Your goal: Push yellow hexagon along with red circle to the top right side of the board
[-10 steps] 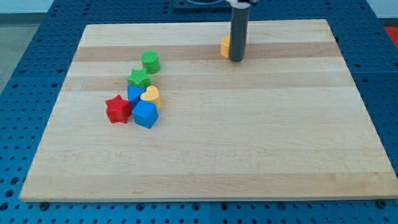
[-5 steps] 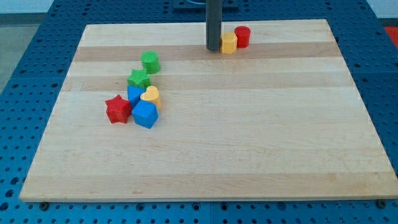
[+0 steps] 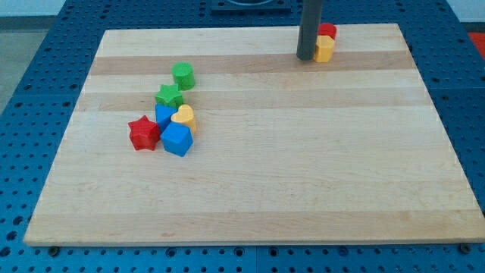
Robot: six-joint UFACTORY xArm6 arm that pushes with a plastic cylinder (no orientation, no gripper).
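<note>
Now mid-push: my tip [image 3: 307, 58] sits touching the left side of the small yellow hexagon block [image 3: 324, 50], w/ the small red circle block [image 3: 326, 31] touching it just above, both near the top edge of the pale wooden tabletop [image 3: 303, 167], right of centre. No claw on this rig, just a bare rod, holding nothing. Judging progress: pair not yet at the corner. Next move prob. needs a steady rightward shove, keeping both blocks together.
</note>
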